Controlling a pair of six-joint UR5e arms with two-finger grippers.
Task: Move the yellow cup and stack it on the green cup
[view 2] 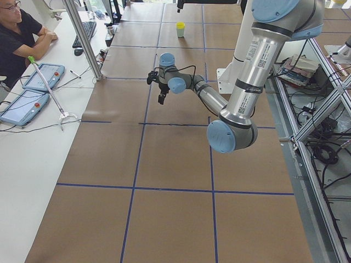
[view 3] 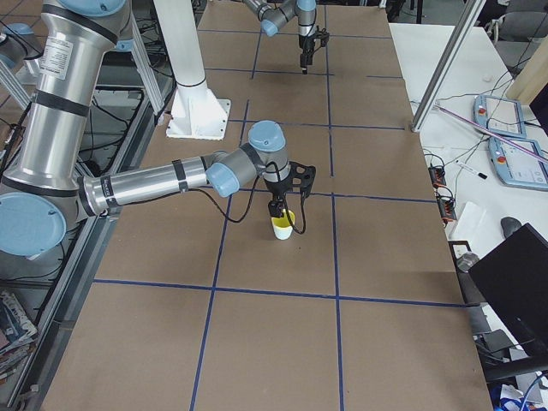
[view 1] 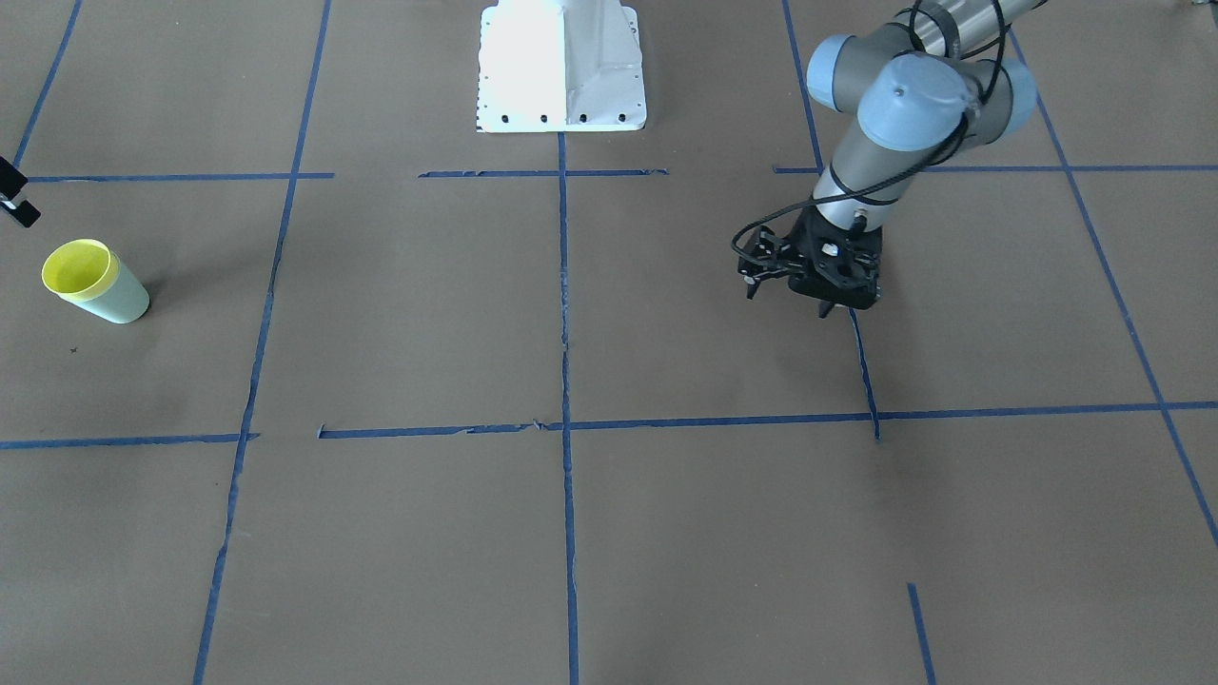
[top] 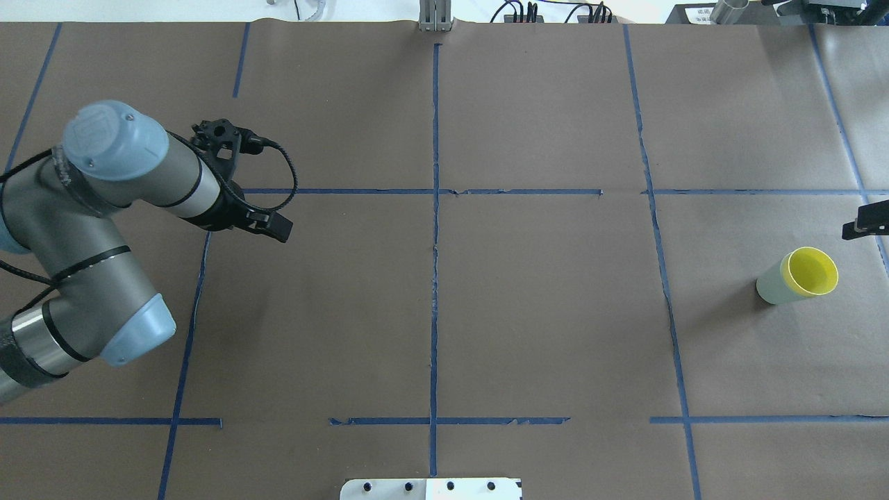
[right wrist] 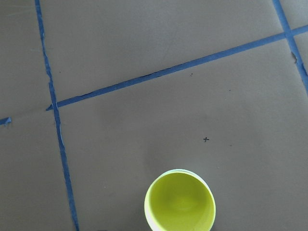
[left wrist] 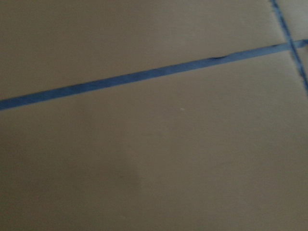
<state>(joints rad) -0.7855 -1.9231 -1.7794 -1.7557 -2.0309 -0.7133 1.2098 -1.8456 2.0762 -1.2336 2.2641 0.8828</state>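
The yellow cup (view 1: pixel 78 268) sits nested inside the green cup (view 1: pixel 119 303), and the stack stands upright on the table on my right side. In the overhead view the yellow rim (top: pixel 810 271) shows above the green wall (top: pixel 771 286). The right wrist view looks straight down into the yellow cup (right wrist: pixel 179 202). My right gripper (top: pixel 865 228) shows only at the frame edge, just above and off the stack, touching neither cup; its fingers look apart. My left gripper (top: pixel 274 228) hangs empty over bare table far to the left. It is open.
The table is brown paper marked with blue tape lines (view 1: pixel 563 285). The white robot base (view 1: pixel 561 67) stands at the table's robot-side edge. An operator (view 2: pixel 22 33) sits at a side desk with tablets and a keyboard beyond the table's far side.
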